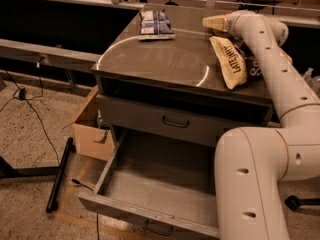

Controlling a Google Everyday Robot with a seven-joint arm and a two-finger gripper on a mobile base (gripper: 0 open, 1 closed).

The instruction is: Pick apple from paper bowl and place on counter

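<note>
The paper bowl [212, 21] is cream and stands at the back right of the counter [160, 59]. My gripper [226, 24] is at the end of the white arm, over the bowl, its fingers sticking out to the left of the wrist. The apple is not visible; the gripper covers the bowl.
A yellow chip bag [228, 62] and a dark bag [253, 67] lie by the arm on the counter's right. A blue-white bag [155, 23] lies at the back. The cabinet's lower drawer [150, 189] stands open. A cardboard box [90, 131] sits at the left.
</note>
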